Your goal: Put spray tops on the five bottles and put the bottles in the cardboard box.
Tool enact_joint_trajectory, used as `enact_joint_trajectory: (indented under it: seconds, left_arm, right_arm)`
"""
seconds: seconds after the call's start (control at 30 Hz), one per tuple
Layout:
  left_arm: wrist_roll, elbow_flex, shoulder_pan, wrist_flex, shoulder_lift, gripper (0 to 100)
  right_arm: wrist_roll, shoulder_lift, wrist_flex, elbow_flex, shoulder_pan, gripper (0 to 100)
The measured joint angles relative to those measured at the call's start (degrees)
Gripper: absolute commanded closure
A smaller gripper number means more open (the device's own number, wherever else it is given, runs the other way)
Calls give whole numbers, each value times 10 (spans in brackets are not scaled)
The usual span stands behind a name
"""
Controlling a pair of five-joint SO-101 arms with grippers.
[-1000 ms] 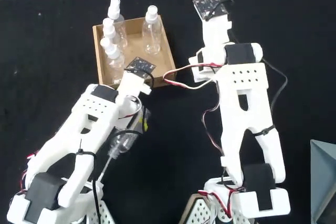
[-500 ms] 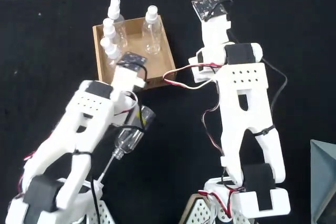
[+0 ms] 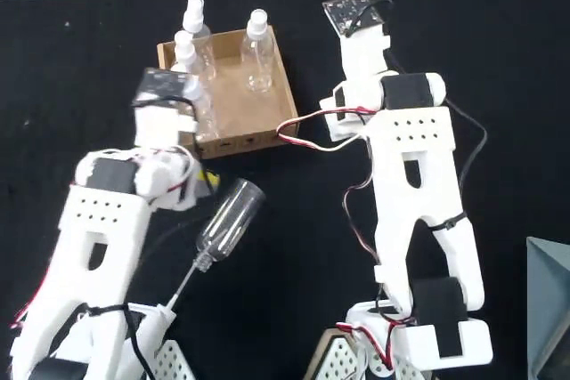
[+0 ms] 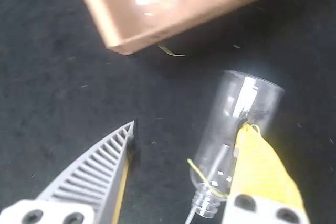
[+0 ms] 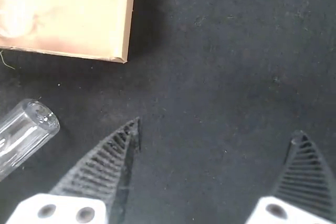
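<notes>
One clear bottle [image 3: 228, 218] lies on its side on the black table [image 3: 499, 60], just near of the cardboard box [image 3: 233, 106] and apart from it. Its flat bottom points far and right, toward the box. Its neck points near and left, and a thin tube [image 3: 183, 282] runs out of the neck. Whether a spray top sits at the end of that tube cannot be told.

The left gripper [image 4: 187, 125] hangs over this bottle with its jaws wide apart. The yellow finger [image 4: 260, 174] is right beside the bottle and covers part of its side, while the grey finger [image 4: 97, 174] is well apart from it over bare table. Nothing is clamped.

Four standing bottles [image 3: 257, 42] with white spray tops can be seen in the box, three along its left side and one at the far right.

The right gripper [image 5: 218, 128] is over bare table just off a corner of the box. Its two dark fingers are spread wide and hold nothing.
</notes>
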Motion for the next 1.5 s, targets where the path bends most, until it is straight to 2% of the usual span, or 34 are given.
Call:
enact_joint_trajectory:
  seconds: [0.2,0.4,0.77,1.1,1.5]
  left_arm:
    - [16,25,-24,-13,0,716]
    - [65,41,-96,-57,0,716]
    - [120,69,-172,-115,0,715]
    - [152,74,-228,-125,0,715]
    - [156,87,-245,-159,0,715]
  right_arm:
    - [2,0,2,0,0,622]
    - [26,0,35,0,-7,621]
    - [36,0,103,0,-109,620]
    - [38,0,122,0,-213,620]
    - [181,0,122,88,-316,621]
